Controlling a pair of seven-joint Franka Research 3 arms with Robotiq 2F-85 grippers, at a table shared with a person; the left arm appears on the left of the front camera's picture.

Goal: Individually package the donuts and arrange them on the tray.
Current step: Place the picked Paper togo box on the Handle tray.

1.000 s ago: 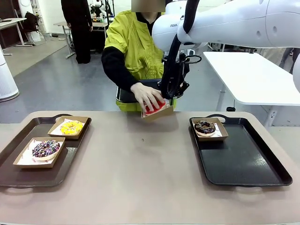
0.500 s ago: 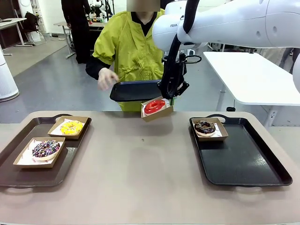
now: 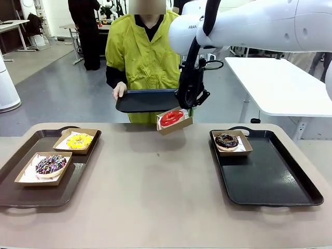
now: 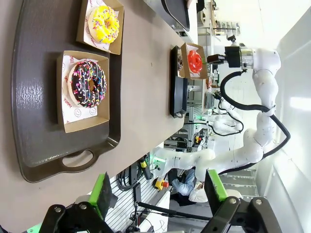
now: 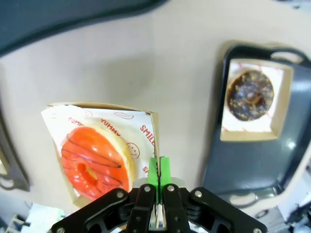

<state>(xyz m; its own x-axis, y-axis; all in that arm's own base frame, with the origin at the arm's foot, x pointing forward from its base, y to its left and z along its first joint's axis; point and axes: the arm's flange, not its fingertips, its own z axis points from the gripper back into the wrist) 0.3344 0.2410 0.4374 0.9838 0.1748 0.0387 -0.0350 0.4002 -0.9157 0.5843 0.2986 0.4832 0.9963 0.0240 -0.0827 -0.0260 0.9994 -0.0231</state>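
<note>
Right wrist view shows the right gripper (image 5: 158,177) pinching the red donut's (image 5: 95,160) box (image 5: 151,127) wall; left wrist view shows the left gripper (image 4: 158,194) wide apart

Between the closed jaws of the right gripper (image 3: 190,107) hangs a tilted cardboard box (image 3: 177,127) lined with printed paper, pinched by one wall above the tan table (image 3: 166,197). Just left of the jaws and behind them, a person (image 3: 142,57) in a yellow-green smock holds a dark tray (image 3: 148,100) level. Right of the jaws and lower lies a black tray (image 3: 270,176) with a second box (image 3: 234,152) in its far corner; far left of them, a brown tray (image 3: 52,194) carries two more boxes (image 3: 92,136).
</note>
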